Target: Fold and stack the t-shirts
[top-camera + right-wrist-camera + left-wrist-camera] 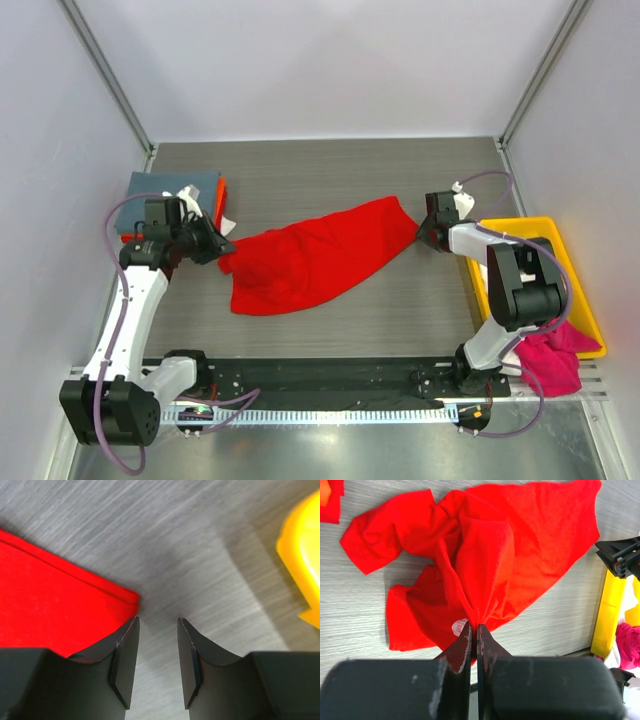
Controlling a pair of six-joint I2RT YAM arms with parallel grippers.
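A bright red t-shirt [315, 255] lies rumpled and stretched across the middle of the table. My left gripper [218, 247] is shut on its left end; in the left wrist view the jaws [474, 627] pinch a bunched fold of the red cloth [485, 565] beside a white label. My right gripper [428, 232] is open and empty at the shirt's right tip; in the right wrist view its fingers [158, 622] straddle bare table just right of the red hem corner [127, 597]. A slate grey-blue shirt [165, 190] with an orange one [221, 197] lies folded at the back left. A magenta pink shirt [553, 360] hangs over the tray's near end.
A rigid yellow tray [570, 285] stands at the right edge of the table; it also shows in the left wrist view [609, 612] and the right wrist view [305, 555]. Walls enclose the table on three sides.
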